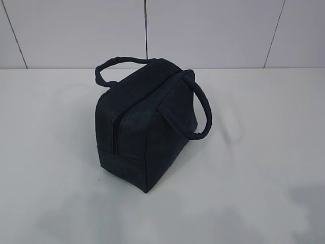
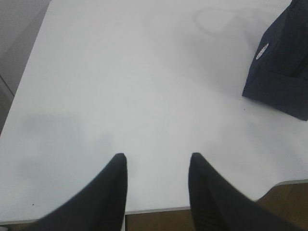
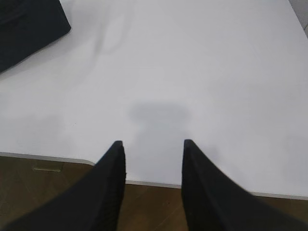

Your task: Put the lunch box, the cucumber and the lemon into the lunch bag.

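Exterior view: white table wide and bare around one thing, the lunch bag, standing upright near the middle, one corner turned toward the camera. Zipper run down the near end panel and looking closed, both loop handles flopped outward, so probably parked as the waiting container with nothing yet put in. No lunch box, cucumber or lemon anywhere in the three views (possibly already inside the zipped bag, possibly off-frame; cannot tell which). No arm visible here at all.

Left wrist view: supplies what the exterior lacks. Left gripper released, jaws parted over the near table edge, nothing between them, held back and well apart from the bag, likely a resting pose. Bag corner at upper right, with a small white round logo on a face the exterior view never shows.

Right wrist view: mirror of that. Right gripper likewise parted and empty above the table edge, brown floor below, only a dark bag corner at upper left, no logo on that side.
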